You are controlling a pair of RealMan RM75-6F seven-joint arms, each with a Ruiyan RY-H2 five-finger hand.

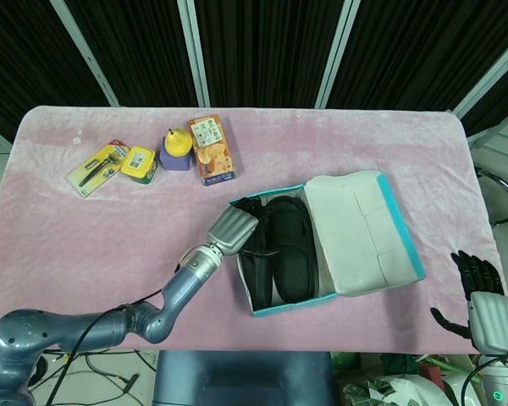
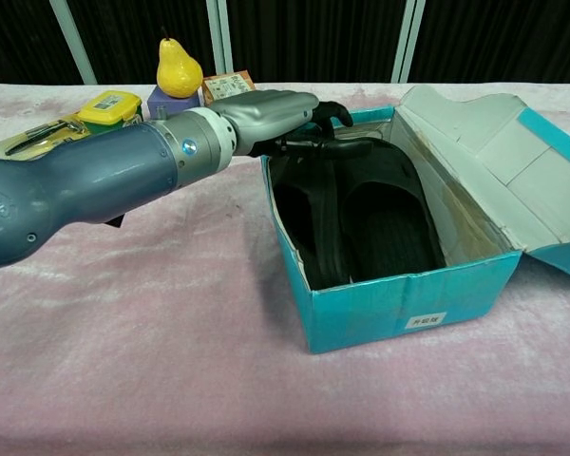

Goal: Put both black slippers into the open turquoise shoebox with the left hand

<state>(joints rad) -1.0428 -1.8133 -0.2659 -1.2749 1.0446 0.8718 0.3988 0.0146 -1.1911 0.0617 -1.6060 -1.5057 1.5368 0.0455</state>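
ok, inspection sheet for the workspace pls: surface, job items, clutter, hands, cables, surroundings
Surface: pink cloth covers the table.
Job's things: turquoise shoebox open, lid folded to its right; both black slippers inside it.
Clutter: pear on a purple block, snack box, yellow container, razor pack, all at the far left of the table.
Hands: left hand over the box's far left corner, fingers on a slipper strap; whether it grips is unclear. Right hand over the table's front right corner, holding nothing, fingers apart.
Cables: black cable along the left arm; more below the table's front edge.
Surroundings: black curtains with pale bars behind.
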